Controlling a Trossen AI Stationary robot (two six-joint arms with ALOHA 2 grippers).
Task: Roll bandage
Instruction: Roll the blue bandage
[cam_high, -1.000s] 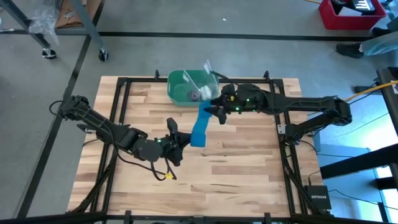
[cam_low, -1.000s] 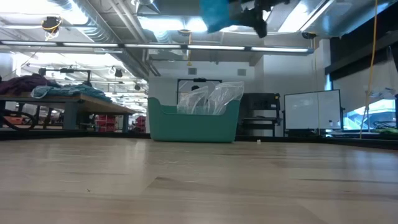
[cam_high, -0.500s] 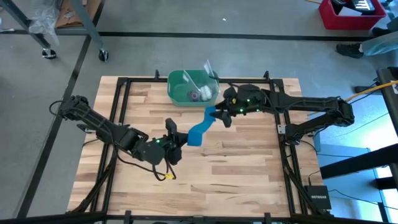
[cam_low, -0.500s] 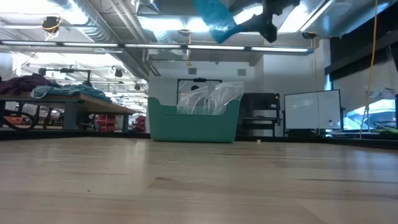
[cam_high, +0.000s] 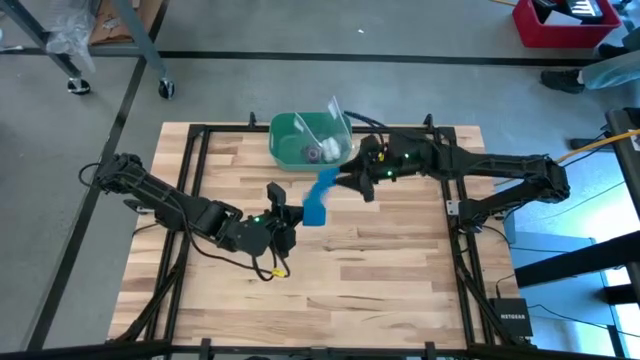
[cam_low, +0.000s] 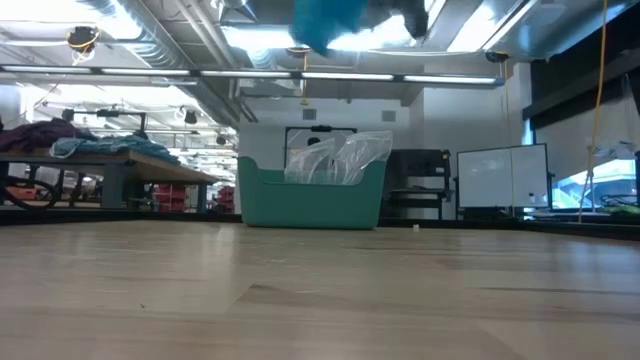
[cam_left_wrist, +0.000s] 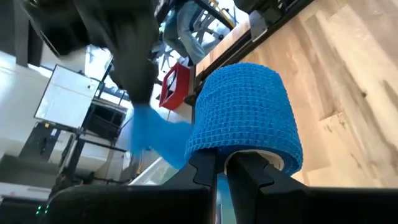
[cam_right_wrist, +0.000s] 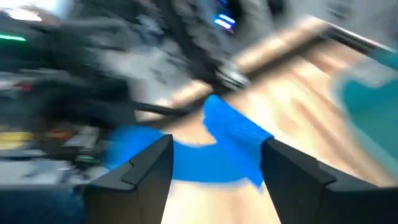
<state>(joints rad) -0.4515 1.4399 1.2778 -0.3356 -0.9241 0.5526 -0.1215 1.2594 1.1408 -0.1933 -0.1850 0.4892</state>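
The bandage is a bright blue strip, partly wound into a roll (cam_left_wrist: 245, 118) with a pale core. In the high view the bandage (cam_high: 318, 197) runs above the table's middle, from my left gripper (cam_high: 292, 217) up to my right gripper (cam_high: 345, 180). My left gripper (cam_left_wrist: 217, 174) is shut on the roll. My right gripper (cam_right_wrist: 214, 168) is open around the strip's free end (cam_right_wrist: 233, 134). In the low view the bandage (cam_low: 325, 20) shows at the top, high above the table. My left gripper pinches the roll's near rim (cam_left_wrist: 216, 163) between its two fingers, which stand close together. The roll sits above the fingertips, lifted clear of the table, its axis pointing roughly along the fingers. My right gripper has the strip's free end (cam_right_wrist: 239, 140) between its two fingers, coming level from the table's right. The strip runs slack from it down to the roll, clear of the table.
A green plastic bin (cam_high: 308, 140) with clear bags in it stands at the far middle of the table, just beyond the bandage; it also shows in the low view (cam_low: 310, 195). A black frame (cam_high: 455, 215) runs around the wooden table.
My left gripper has moved a little toward the far right, toward my right gripper. The loose strip between the two grippers has grown shorter; it bowed for a moment and now runs straighter. My right gripper has stayed near the bin, shifting only slightly.
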